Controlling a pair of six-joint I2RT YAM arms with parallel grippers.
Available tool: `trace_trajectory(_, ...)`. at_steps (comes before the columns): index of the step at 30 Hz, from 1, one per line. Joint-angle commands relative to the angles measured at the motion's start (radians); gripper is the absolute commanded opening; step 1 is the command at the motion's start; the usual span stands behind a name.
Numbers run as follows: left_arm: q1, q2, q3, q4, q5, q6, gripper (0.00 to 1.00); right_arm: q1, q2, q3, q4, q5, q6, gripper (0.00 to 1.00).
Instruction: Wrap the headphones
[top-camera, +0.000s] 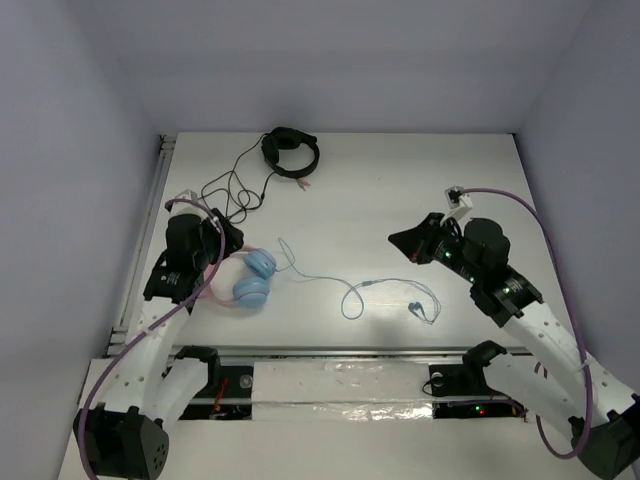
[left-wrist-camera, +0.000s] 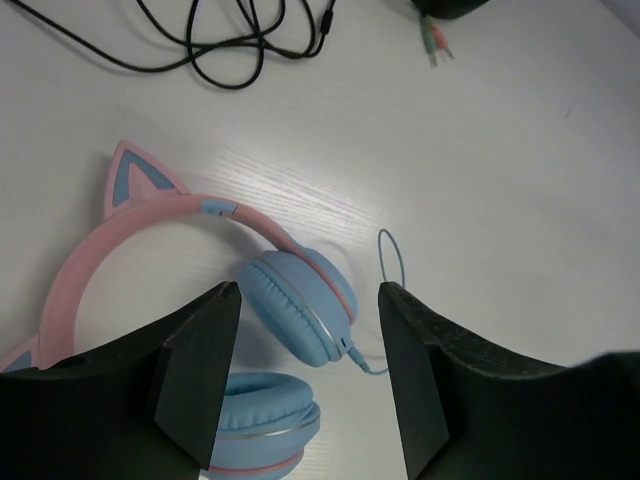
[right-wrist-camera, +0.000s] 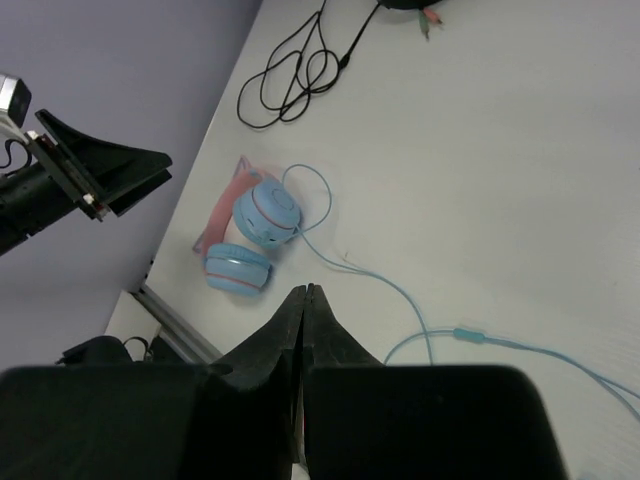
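The headphones (top-camera: 252, 280) lie at the table's left: two light blue earcups and a pink cat-eared headband (left-wrist-camera: 150, 215). Their pale blue cable (top-camera: 352, 300) trails right across the table in loose loops to its plug end near the middle right. My left gripper (top-camera: 230, 238) is open and empty, hovering above the headphones; in the left wrist view (left-wrist-camera: 308, 292) its jaws stand either side of the upper earcup (left-wrist-camera: 295, 305) without touching. My right gripper (top-camera: 393, 238) is shut and empty, held above the table right of centre. In the right wrist view (right-wrist-camera: 303, 292) it points towards the headphones (right-wrist-camera: 268, 212).
Black headphones (top-camera: 290, 152) lie at the back with a black cable (top-camera: 232, 190) looped to their left, close behind the pink headband. That cable also shows in the left wrist view (left-wrist-camera: 230, 50). A metal rail (top-camera: 340, 352) runs along the near edge.
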Motion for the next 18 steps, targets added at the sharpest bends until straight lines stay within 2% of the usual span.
trace_trajectory(1,0.001,0.064,0.06,-0.058,0.027,0.022,0.55,0.029,0.021,-0.017,0.095,0.029,-0.002,0.0)
trace_trajectory(4,0.001,0.167,0.129,-0.149,0.075,0.074,0.54,0.041,0.014,-0.028,0.101,0.042,-0.01,0.0)
trace_trajectory(5,0.001,0.193,0.164,-0.166,0.08,0.088,0.5,0.041,0.006,-0.032,0.101,0.05,-0.013,0.0)
trace_trajectory(8,0.001,0.276,0.201,-0.237,0.0,0.072,0.36,0.041,-0.026,-0.037,0.091,0.053,-0.017,0.0)
trace_trajectory(11,0.011,0.313,0.228,-0.262,-0.05,0.07,0.34,0.041,-0.068,-0.055,0.078,0.052,-0.022,0.02)
trace_trajectory(13,0.011,0.341,0.262,-0.275,-0.105,0.105,0.38,0.041,-0.088,-0.065,0.066,0.059,-0.022,0.09)
trace_trajectory(14,0.011,0.356,0.3,-0.295,-0.142,0.122,0.46,0.041,-0.094,-0.065,0.062,0.062,-0.023,0.11)
trace_trajectory(16,0.011,0.425,0.323,-0.332,-0.236,0.18,0.51,0.041,-0.109,-0.065,0.059,0.056,-0.022,0.21)
trace_trajectory(18,0.011,0.474,0.342,-0.352,-0.249,0.193,0.53,0.041,-0.123,-0.068,0.059,0.065,-0.022,0.35)
